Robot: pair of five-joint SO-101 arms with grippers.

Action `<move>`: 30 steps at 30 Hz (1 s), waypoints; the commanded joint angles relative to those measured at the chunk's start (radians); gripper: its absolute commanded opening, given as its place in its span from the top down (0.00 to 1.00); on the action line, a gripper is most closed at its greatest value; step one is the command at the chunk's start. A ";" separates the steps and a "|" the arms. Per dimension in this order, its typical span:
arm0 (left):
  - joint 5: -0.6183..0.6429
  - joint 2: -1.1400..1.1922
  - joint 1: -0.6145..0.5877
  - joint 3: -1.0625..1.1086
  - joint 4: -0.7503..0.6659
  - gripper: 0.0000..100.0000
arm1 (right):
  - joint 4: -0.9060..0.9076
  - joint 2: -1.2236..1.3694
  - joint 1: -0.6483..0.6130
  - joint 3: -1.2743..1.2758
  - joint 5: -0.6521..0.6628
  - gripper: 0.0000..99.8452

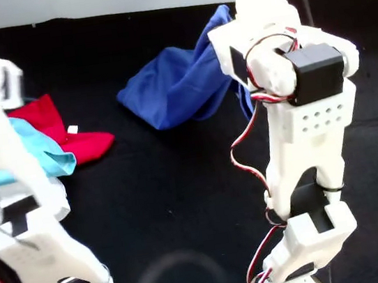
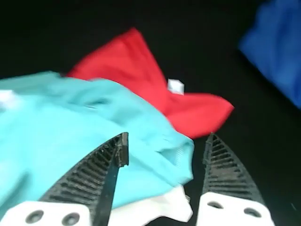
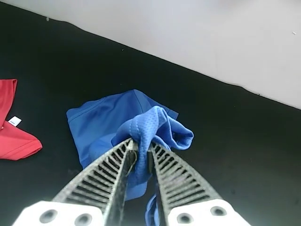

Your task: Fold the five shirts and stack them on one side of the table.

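Cloth of blue shirt (image 3: 101, 125) clenched in right hand (image 3: 141, 146); left hand (image 2: 167, 141) gapes above cropped turquoise shirt (image 2: 61, 122).

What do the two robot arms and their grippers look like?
The left arm and right arm are white plastic segments with black motor blocks and red, white and black wires. The left gripper and right gripper have black, ribbed, tapering fingers on white bases with holes.
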 commanded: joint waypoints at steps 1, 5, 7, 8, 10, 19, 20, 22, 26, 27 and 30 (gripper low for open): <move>0.071 0.053 0.108 0.213 -0.008 0.74 | 0.007 -0.045 -0.004 0.002 0.006 0.99; 0.120 0.182 0.147 0.348 -0.129 0.79 | 0.007 -0.042 -0.004 0.004 0.006 0.99; 0.120 0.255 0.124 0.360 -0.170 0.81 | 0.007 -0.042 -0.004 0.004 0.006 0.99; 0.120 0.291 0.107 0.360 -0.180 0.82 | 0.007 -0.044 -0.004 0.004 0.006 0.99; 0.114 0.354 0.059 0.357 -0.184 0.82 | 0.007 -0.044 -0.004 0.004 0.006 0.99; -0.009 0.406 -0.361 0.354 -0.302 0.82 | 0.007 -0.042 -0.004 0.004 0.002 0.99; -0.023 0.406 -0.407 0.351 -0.325 0.82 | 0.007 -0.042 -0.005 0.004 0.002 0.99; -0.041 0.406 -0.501 0.303 -0.347 0.82 | 0.007 -0.044 -0.008 0.004 0.002 0.99; -0.040 0.406 -0.631 0.140 -0.347 0.82 | 0.008 -0.051 -0.027 0.004 0.002 0.99; -0.038 0.406 -0.653 0.094 -0.341 0.82 | 0.010 -0.053 -0.039 0.001 0.002 0.99; -0.038 0.406 -0.682 -0.038 -0.265 0.82 | 0.010 -0.091 -0.094 0.004 0.000 0.99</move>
